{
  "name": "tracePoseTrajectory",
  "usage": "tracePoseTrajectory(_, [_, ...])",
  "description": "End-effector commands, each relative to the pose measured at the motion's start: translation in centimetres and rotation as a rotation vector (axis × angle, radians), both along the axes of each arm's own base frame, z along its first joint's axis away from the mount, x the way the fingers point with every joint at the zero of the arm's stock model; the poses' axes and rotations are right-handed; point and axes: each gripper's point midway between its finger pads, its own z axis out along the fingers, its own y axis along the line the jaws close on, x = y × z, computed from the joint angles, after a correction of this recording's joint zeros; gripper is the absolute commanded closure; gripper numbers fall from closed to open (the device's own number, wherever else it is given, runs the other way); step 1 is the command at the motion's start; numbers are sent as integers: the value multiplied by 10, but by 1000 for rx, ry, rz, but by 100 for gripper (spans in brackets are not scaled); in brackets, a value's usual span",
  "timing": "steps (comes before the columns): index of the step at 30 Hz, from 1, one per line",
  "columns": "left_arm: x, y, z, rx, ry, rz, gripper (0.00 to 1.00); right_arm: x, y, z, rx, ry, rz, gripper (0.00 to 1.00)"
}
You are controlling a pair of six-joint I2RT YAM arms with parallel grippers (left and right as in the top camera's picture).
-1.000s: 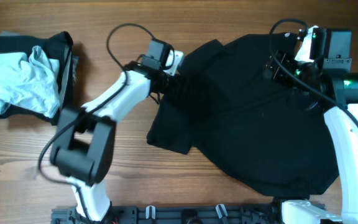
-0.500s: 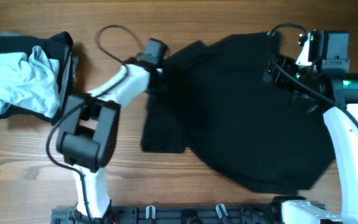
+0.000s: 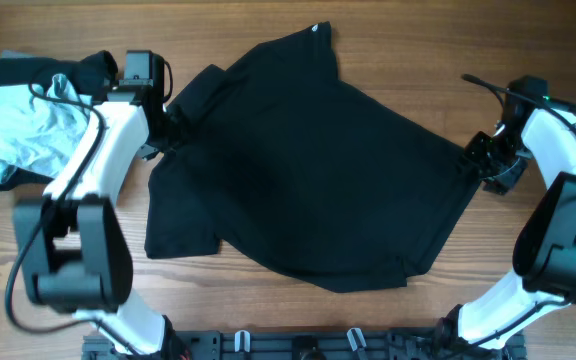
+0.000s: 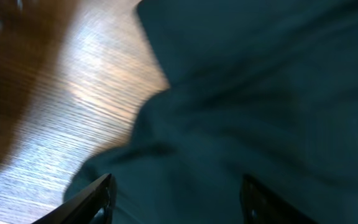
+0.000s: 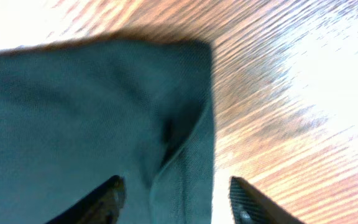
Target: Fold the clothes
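Two arms of mine reach in from opposite sides of the wooden surface (image 3: 418,50), one at each edge of the black T-shirt (image 3: 308,170).

Farthest left lies a bundle of other garments (image 3: 28,135), pale grey-white cloth heaped on black cloth. It sits beside my left arm and apart from the shirt.

Just right of that bundle, my left end effector (image 3: 173,128) sits at the shirt's left sleeve. In the left wrist view its fingers (image 4: 98,196) are spread wide. Dark fabric is bunched between and ahead of them, with bare wood off to the left. The view is blurred, and I cannot tell whether either finger presses the cloth. It is gaping, not clamped.

The shirt lies spread open across the middle of the surface. It runs on a slant from the upper left sleeve down to a corner at the right.

One small white tag (image 3: 316,28) shows at the shirt's top edge. It is too small for me to read anything on it.

At the far right, my right end effector (image 3: 476,160) meets the shirt's right corner. In the right wrist view its fingers (image 5: 114,196) also stand well apart. A folded edge of the fabric runs down between them, and sunlit wood shows to the right. That one is likewise wide open, with the cloth lying loose in the gap.
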Motion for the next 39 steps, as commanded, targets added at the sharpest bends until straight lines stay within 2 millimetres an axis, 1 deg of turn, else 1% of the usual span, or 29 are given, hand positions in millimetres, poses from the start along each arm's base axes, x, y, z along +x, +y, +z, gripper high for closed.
tracePoseTrajectory(1, [1,-27,36,-77,-90,-83,36,-4,-18,-26,-7,43,-30,44])
tracePoseTrajectory(2, [0,-35,41,-80,-103,-103,34,1,-20,-32,1,27,-38,44])
tracePoseTrajectory(3, [-1,-39,42,-81,-104,-114,34,5,-20,-35,0,16,-38,49])
tracePoseTrajectory(4, [-2,-45,43,-82,-104,-128,34,11,-22,-37,-4,-8,-39,66])
tracePoseTrajectory(5, [-3,-50,43,-83,-103,-141,34,24,-26,-37,-18,-60,-45,93])
tracePoseTrajectory(7, [-4,-61,43,-84,-104,-170,34,63,-42,-32,-73,-224,-70,96])
tracePoseTrajectory(8, [-5,-63,43,-85,-103,-176,34,92,-54,-23,-118,-351,-70,96])
tracePoseTrajectory(9, [-5,-64,43,-85,-103,-177,34,135,-74,-1,-206,-543,-25,96])
tracePoseTrajectory(10, [-5,-64,43,-85,-103,-177,33,177,-94,36,-307,-765,16,96])
tracePoseTrajectory(11, [-5,-64,43,-85,-105,-177,31,197,-103,61,-356,-888,26,96])
tracePoseTrajectory(12, [-4,-64,43,-85,-107,-177,30,213,-108,87,-398,-988,47,86])
tracePoseTrajectory(13, [-3,-64,44,-86,-112,-177,29,221,-110,104,-420,-1029,64,55])
tracePoseTrajectory(14, [-2,-65,44,-90,-116,-178,29,223,-111,110,-424,-1029,71,41])
tracePoseTrajectory(16, [1,-72,46,-125,-133,-190,28,213,-108,112,-409,-981,76,30])
tracePoseTrajectory(18, [2,-73,47,-128,-137,-197,27,188,-99,114,-367,-885,76,18])
tracePoseTrajectory(20, [0,-73,46,-113,-132,-243,25,137,-77,115,-271,-707,62,3])
tracePoseTrajectory(21, [-1,-73,46,-116,-127,-244,25,109,-66,115,-219,-620,17,1])
tracePoseTrajectory(23, [1,-76,45,-121,-138,-280,32,68,-39,110,-89,-493,-28,5])
tracePoseTrajectory(24, [7,-80,45,-117,-161,-331,39,41,-10,103,50,-391,-20,16])
tracePoseTrajectory(26, [19,-88,38,-105,-195,-401,47,14,6,93,124,-282,-22,24])
tracePoseTrajectory(27, [26,-102,28,-131,-210,-477,57,3,10,90,142,-235,-24,32])
tracePoseTrajectory(28, [28,-115,20,-162,-216,-542,61,0,12,90,147,-220,-23,34])
tracePoseTrajectory(29, [29,-129,7,-194,-210,-605,66,-3,13,90,149,-211,-18,41])
tracePoseTrajectory(30, [27,-140,-7,-222,-189,-639,67,-3,13,90,150,-210,-19,41])
tracePoseTrajectory(33, [16,-155,-51,-243,-88,-669,69,1,-3,88,64,-220,-30,40])
tracePoseTrajectory(34, [11,-158,-69,-242,-49,-673,74,1,-6,88,49,-219,-30,40])
tracePoseTrajectory(35, [9,-155,-80,-227,-24,-668,85,1,-6,88,49,-218,-30,39])
tracePoseTrajectory(36, [10,-149,-88,-196,-7,-651,91,1,-6,88,49,-218,-30,39])
tracePoseTrajectory(39, [17,-79,-100,63,61,-335,96,-2,-6,84,48,-196,-32,33])
